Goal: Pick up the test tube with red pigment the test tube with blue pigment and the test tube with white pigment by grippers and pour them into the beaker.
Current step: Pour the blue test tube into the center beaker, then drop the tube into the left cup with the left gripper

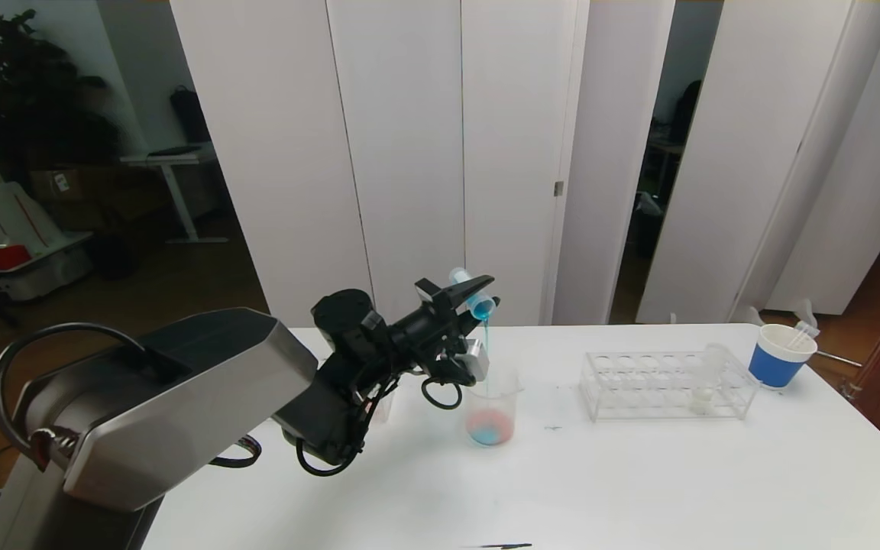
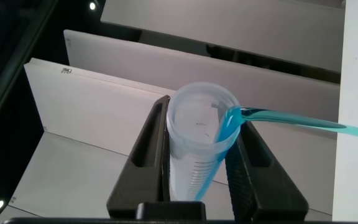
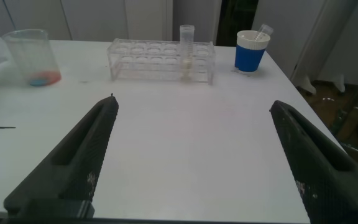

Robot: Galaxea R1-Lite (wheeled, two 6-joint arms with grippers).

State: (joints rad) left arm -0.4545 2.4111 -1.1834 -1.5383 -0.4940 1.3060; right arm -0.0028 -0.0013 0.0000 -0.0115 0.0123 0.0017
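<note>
We see the left claw [image 1: 470, 294] clamped on the clear blue tube [image 1: 473, 296], tipped mouth-down above the glass beaker [image 1: 492, 412], a thin cyan stream falling. The white tube [image 1: 707, 378] stands in the clear plastic rack [image 1: 638, 389]. The right claw [image 3: 194, 155] gapes wide above the smooth white table [image 1: 638, 481], empty.

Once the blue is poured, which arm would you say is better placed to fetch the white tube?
Right, probably: its claw is open and faces the test tube with white pigment; the left claw is shut on the test tube with blue pigment.
</note>
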